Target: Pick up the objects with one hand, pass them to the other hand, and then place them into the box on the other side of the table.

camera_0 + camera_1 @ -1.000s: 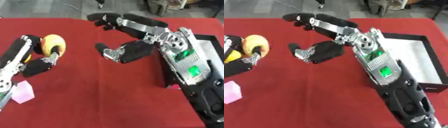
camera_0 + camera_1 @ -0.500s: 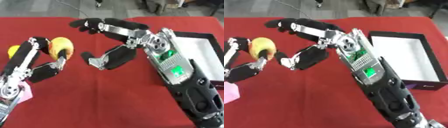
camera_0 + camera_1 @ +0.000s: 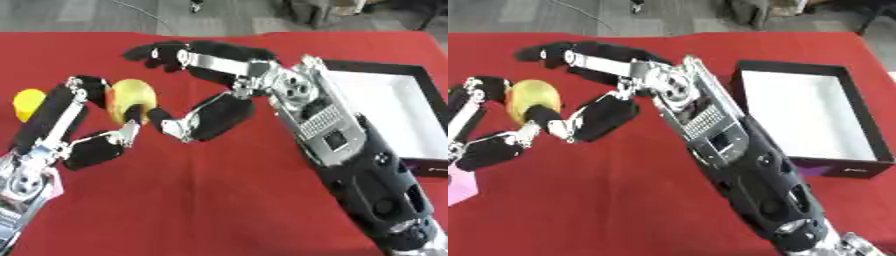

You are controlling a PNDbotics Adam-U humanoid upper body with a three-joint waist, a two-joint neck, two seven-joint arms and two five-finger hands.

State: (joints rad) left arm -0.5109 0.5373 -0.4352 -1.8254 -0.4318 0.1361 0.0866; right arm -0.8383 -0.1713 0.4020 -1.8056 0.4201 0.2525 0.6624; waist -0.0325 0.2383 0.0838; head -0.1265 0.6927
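While left hand (image 3: 83, 125) grips fruit (image 3: 131, 97) (yellow) — right hand (image 3: 219, 75) spread.

Table surface: 1 red cloth-covered tabletop (image 3: 219, 200), filling most of both views, slightly askew, far edge running across the top. Beyond that edge: grey, smooth floor (image 3: 70, 15). On the floor, 1 thin pale cable (image 3: 144, 12) runs diagonally toward the table's far edge. 1 small dark object (image 3: 194, 6) stands at the top edge, identity unclear. Top right: cluster of dark and tan shapes (image 3: 324, 10), partly cropped, not identifiable.
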